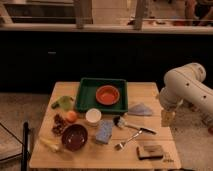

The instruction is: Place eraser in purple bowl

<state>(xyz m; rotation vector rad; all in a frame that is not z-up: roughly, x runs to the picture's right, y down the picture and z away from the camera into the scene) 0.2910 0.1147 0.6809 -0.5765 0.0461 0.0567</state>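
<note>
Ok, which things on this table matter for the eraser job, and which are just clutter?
Job: eraser, front right of the table; purple bowl, front left; claw, by the table's right edge, touching neither.

Lying about: orange bowl in green tray, white cup, blue sponge, brush, fork, grey cloth, orange fruit.

Desk (90,159): tray (85,97) at far centre, a bowl (107,94) in it; second bowl (74,136) near left, sponge (104,131) just right of it; eraser (150,151) near right; pincer (167,118) over the right edge.
</note>
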